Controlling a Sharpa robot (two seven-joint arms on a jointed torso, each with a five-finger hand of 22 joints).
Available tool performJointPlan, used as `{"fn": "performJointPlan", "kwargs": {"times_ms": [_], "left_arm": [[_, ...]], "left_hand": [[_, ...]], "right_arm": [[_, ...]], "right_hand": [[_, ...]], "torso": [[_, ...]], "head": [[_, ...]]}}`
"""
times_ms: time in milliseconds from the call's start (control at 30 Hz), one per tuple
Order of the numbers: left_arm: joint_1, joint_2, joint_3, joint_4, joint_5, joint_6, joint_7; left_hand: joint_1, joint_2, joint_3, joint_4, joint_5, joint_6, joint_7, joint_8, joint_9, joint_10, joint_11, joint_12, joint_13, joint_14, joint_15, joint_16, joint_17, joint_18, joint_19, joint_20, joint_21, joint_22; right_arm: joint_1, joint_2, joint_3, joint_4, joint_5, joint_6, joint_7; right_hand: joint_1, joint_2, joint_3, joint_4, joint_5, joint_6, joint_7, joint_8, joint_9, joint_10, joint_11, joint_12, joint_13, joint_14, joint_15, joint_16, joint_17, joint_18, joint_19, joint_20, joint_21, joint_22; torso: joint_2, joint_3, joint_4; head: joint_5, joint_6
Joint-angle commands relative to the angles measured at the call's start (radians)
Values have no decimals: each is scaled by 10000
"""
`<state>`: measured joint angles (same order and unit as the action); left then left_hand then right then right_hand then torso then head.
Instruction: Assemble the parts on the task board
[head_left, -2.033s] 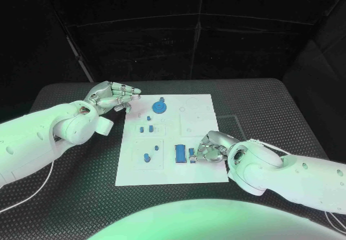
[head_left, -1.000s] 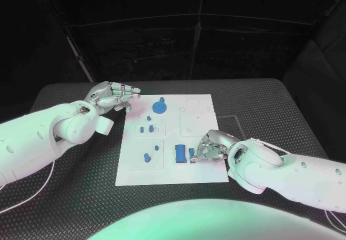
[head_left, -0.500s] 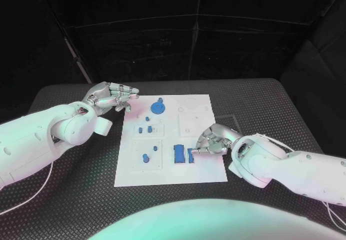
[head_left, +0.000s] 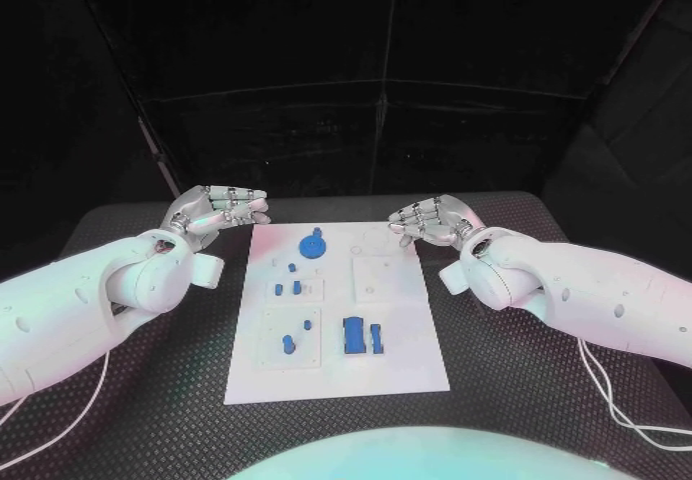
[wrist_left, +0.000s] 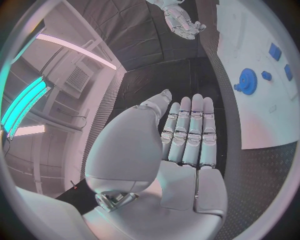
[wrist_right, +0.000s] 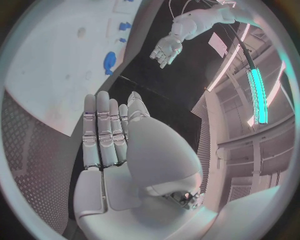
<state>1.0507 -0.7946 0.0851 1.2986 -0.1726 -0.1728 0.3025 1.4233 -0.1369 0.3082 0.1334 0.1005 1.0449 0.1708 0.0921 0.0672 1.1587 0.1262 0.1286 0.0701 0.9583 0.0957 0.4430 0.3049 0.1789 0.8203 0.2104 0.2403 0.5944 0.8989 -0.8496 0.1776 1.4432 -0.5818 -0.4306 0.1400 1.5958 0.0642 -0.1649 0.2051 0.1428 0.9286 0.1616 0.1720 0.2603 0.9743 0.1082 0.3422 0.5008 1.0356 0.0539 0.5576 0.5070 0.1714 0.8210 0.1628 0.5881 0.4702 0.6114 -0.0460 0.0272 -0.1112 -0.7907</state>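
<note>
board: the task board (head_left: 411, 375) lies mid-table (head_left: 562, 330)
gear (head_left: 312, 243): far end of the board
small parts (head_left: 287, 288): left of the two blocks (head_left: 362, 335)
left hand (head_left: 216, 210): beside the board's far left corner
right hand (head_left: 428, 219): beside its far right corner

The head camera sits high and looks down at the black table (head_left: 505, 330). The white task board (head_left: 397, 330) lies in the middle of its frame. Each wrist camera sits very close behind its own hand: left hand (wrist_left: 181, 135), right hand (wrist_right: 115, 132). All three views share the far end of the board with the blue gear (head_left: 312, 243).
</note>
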Motion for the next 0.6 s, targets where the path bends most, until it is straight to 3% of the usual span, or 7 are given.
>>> {"fn": "performJointPlan", "kwargs": {"times_ms": [33,300,333,367,433,567,600], "left_arm": [[-25,256,4,-322,1034,-746,1115],[-188,1052,0,-1300,1655,-1150,1490],[-183,970,-6,-1198,1024,-684,868],[-182,967,-9,-1184,1027,-704,873],[-179,951,-25,-1109,1040,-805,898],[-163,879,-100,-766,1102,-1269,1013],[-155,840,-140,-579,1135,-1521,1075]], "left_hand": [[15,30,-115,84,-7,-228,11,-168,-19,-298,176,-349,-55,-243,306,-1034,-505,11,-598,298,-776,-662],[127,396,-1061,26,20,-786,-193,-293,-31,-1401,450,-683,-86,-410,519,-3245,-1690,2,-2074,811,-1810,-2708],[-4179,636,-1633,-378,-301,-3633,-657,-921,-672,-4422,-67,-1286,-701,-3152,21,-3547,-2071,-537,-3840,-67,-2403,-3604],[-4312,1369,-1690,-401,-302,-3784,-672,-921,-672,-4583,-89,-1286,-701,-3253,54,-3617,-2113,-537,-4009,-93,-2403,-3729],[-4993,1369,-1782,-480,-1005,-4238,-731,-921,-672,-5065,-171,-1286,-701,-3687,-8,-3687,-2188,-538,-4330,-226,-2403,-3913],[-6378,1369,-1973,-614,-1005,-5167,-880,-921,-672,-6038,-334,-1286,-701,-4569,-153,-4430,-2317,-710,-4910,-502,-2403,-4221],[-6789,1369,-2020,-1334,-1005,-5446,-925,-921,-672,-6331,-382,-1286,-701,-4832,-194,-4430,-3049,-762,-5081,-592,-2403,-4312]], "right_arm": [[85,336,6,-612,2138,709,1877],[170,1446,15,-2198,2662,1185,2469],[148,1384,4,-2052,1888,603,1633],[154,1380,-5,-2035,1907,583,1644],[189,1363,-50,-1951,2007,482,1699],[348,1283,-257,-1564,2465,16,1951],[433,1240,-369,-1357,2710,-234,2087]], "right_hand": [[213,-4,-54,-25,-65,131,88,-398,-348,373,175,-872,-1353,-434,374,-1379,-1053,-67,-376,260,-938,-594],[-379,260,-238,-647,-40,315,165,-1078,-1402,706,519,-2434,-3910,-441,949,-4265,-3468,157,-511,1028,-3287,-2235],[-4998,-642,324,-1047,-469,-2573,-371,-1720,-1736,-2450,20,-2701,-4186,-3426,488,-4602,-3892,-515,-2819,199,-4003,-2930],[-5255,-642,355,-1094,-469,-2691,-393,-1720,-1787,-2548,26,-3422,-4260,-3541,486,-4684,-3982,-515,-2917,203,-4114,-3019],[-6012,-642,439,-1178,-538,-3147,-477,-1720,-1855,-3051,-49,-3422,-5008,-4004,413,-4767,-4081,-515,-3277,79,-4262,-3153],[-7467,-642,592,-1331,-671,-4048,-639,-1720,-2603,-4032,-199,-3422,-5008,-4934,271,-5576,-4228,-639,-4000,-172,-4501,-3383],[-7833,-642,633,-2051,-703,-4273,-682,-1720,-2603,-4278,-239,-3422,-5008,-5168,236,-5576,-4266,-687,-4182,-234,-4562,-3440]], "torso": [[-199,-14,125],[-370,-15,204],[-279,-19,145],[-283,-14,142],[-300,6,124],[-378,102,40],[-420,153,-4]], "head": [[-8,359],[132,880],[86,737],[94,747],[139,797],[343,1030],[453,1155]]}}
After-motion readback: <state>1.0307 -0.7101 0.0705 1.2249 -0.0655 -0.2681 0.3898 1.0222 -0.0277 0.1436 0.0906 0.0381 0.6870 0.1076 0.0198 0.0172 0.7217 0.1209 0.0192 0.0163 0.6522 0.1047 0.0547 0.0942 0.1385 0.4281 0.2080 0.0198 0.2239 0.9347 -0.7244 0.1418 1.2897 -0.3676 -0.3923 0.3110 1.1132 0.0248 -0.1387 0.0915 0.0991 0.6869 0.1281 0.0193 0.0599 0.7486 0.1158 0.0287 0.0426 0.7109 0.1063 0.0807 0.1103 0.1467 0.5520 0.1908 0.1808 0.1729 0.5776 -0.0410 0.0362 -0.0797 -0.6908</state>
